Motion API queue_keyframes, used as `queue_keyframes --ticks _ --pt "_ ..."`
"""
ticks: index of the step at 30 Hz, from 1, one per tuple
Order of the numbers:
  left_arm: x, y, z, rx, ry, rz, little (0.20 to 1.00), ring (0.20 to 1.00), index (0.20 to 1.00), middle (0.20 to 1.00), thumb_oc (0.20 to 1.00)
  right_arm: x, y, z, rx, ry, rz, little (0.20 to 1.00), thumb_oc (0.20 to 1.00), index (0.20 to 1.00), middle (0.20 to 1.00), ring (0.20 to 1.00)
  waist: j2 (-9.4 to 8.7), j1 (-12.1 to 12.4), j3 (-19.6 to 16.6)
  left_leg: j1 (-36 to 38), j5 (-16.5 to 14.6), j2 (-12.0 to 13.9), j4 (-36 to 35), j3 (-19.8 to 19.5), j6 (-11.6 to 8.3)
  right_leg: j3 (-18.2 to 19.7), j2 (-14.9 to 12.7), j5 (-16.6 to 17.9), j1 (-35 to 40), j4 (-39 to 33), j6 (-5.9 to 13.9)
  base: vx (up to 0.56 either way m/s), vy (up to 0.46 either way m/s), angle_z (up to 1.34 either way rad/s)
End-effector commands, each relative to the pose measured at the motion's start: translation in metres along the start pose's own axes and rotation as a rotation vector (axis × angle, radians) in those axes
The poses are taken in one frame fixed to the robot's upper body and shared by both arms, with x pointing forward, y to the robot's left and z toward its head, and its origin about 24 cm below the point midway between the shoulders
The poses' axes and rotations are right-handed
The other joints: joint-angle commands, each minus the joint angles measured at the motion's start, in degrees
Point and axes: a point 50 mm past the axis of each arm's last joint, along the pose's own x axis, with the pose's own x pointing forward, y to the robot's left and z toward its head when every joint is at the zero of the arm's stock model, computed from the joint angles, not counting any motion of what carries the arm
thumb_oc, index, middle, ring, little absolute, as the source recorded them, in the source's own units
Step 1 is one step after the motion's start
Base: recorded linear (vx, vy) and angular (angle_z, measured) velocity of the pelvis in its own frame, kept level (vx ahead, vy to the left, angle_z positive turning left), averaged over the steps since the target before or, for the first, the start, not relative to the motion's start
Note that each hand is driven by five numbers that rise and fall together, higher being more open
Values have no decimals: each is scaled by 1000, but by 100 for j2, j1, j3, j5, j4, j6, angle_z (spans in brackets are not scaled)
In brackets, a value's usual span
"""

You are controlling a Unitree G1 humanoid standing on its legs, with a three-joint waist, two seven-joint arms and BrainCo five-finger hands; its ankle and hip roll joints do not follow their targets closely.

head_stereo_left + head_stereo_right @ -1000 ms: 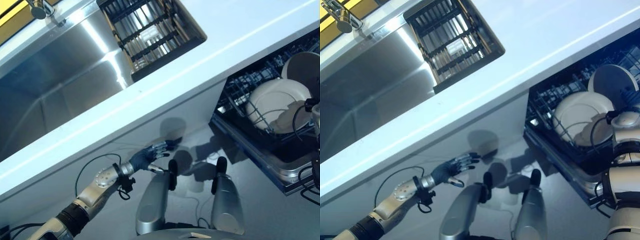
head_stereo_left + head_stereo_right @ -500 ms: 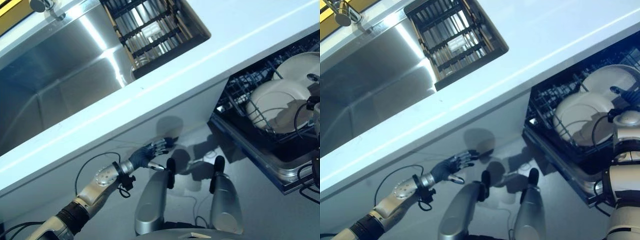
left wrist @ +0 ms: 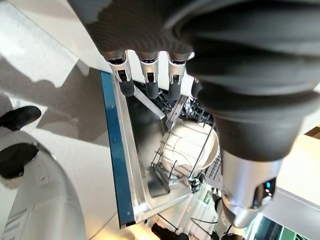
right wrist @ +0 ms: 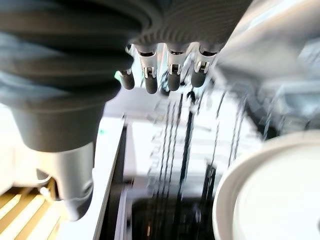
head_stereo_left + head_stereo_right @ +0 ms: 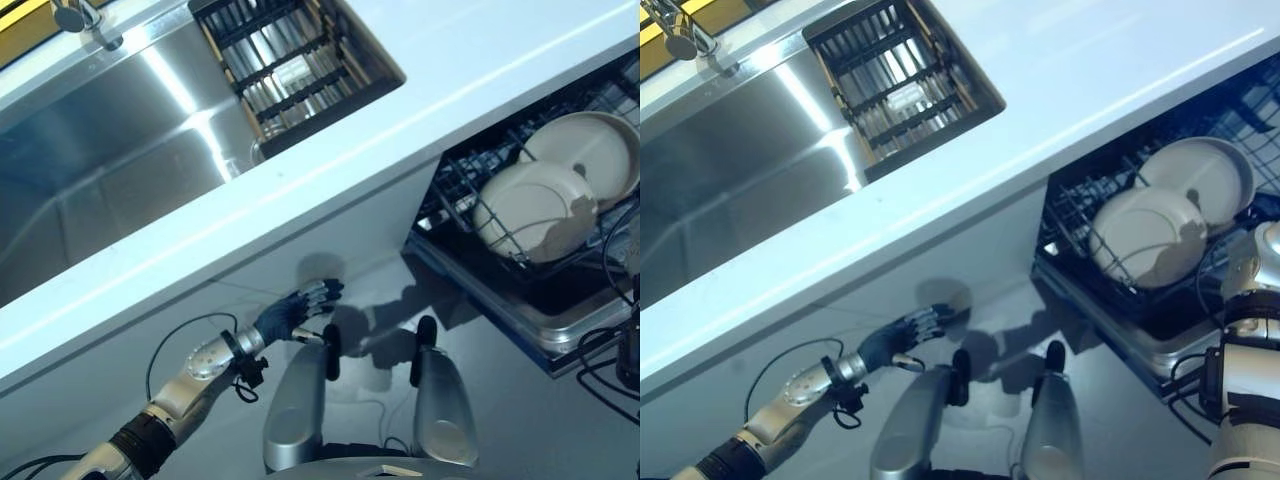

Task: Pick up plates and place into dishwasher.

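Note:
Two white plates stand in the open dishwasher's black wire rack under the counter, at the right. The nearer plate leans beside the farther plate. My right hand hovers open just off the rim of a plate, holding nothing. My left hand hangs low in front of the white cabinet face, open and empty, far from the rack. Past my left hand's fingers I see the rack with the plates.
A steel sink with a black dish rack inside it and a faucet lies at the upper left. The white counter overhangs the dishwasher. The dishwasher's open door with a blue edge juts toward me.
My right hand's fingertips were at the farther plate's rim half a second ago; now they are off it and the plate rests in the rack. The view has shifted slightly. The left hand has barely moved.

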Motion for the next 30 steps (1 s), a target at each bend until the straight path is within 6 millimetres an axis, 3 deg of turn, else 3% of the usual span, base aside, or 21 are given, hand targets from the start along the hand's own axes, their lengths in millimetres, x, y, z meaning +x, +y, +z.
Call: queue_keyframes --ticks 1,13,21,27,30 --pt "-7 -14 -8 -53 -52 20 1000 1000 1000 1000 1000 4 -26 -3 60 -14 -120 1000 1000 1000 1000 1000 11 43 -396 -618 194 267 92 -245 -236 -28 -45 -586 155 407 -180 5 -18 -19" --pt "1 -18 -3 -29 -60 2 1000 1000 1000 1000 1000 -2 -8 -32 214 196 81 1000 1000 1000 1000 1000 252 130 -252 -714 271 223 155 -346 -236 -169 -126 -699 29 687 -247 -13 1 -1" --pt "2 -24 -5 -40 -60 0 1000 1000 1000 1000 1000 1 -24 -33 171 211 -120 1000 1000 1000 1000 1000 392 185 -170 -876 115 167 506 -420 -186 -197 -150 -924 -214 1224 -332 -7 17 8" --pt "4 -31 -4 -39 -56 -18 1000 1000 1000 1000 1000 -2 -18 -39 120 233 -115 1000 1000 1000 1000 1000 432 231 -130 -1037 32 90 761 -470 -143 -193 -199 -1036 -438 1603 -376 -3 2 3" --pt "5 -34 -3 -35 -60 -21 1000 1000 1000 1000 1000 -7 -10 -47 161 284 -28 1000 1000 1000 1000 1000 451 247 -118 -1047 41 67 756 -466 -129 -183 -220 -1055 -508 1677 -371 -11 7 3"
